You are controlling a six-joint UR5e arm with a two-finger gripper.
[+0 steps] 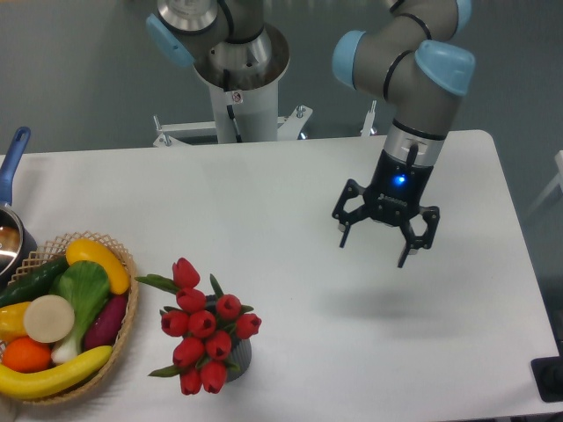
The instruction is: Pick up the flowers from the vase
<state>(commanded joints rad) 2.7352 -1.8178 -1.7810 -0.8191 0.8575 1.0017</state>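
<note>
The flowers (201,330), a bunch of red tulip buds with green leaves, stand in the vase (239,357) near the table's front, left of centre. Only a sliver of the dark grey vase shows under the buds. My gripper (375,251) hangs above the table's right half, well to the right of and behind the flowers. Its fingers are spread apart and hold nothing.
A woven basket (126,321) with colourful vegetables sits at the front left, close to the flowers. A blue-handled metal pot (12,176) is at the left edge. The white table (281,202) ends just right of the gripper. The arm's base (239,79) stands behind the table.
</note>
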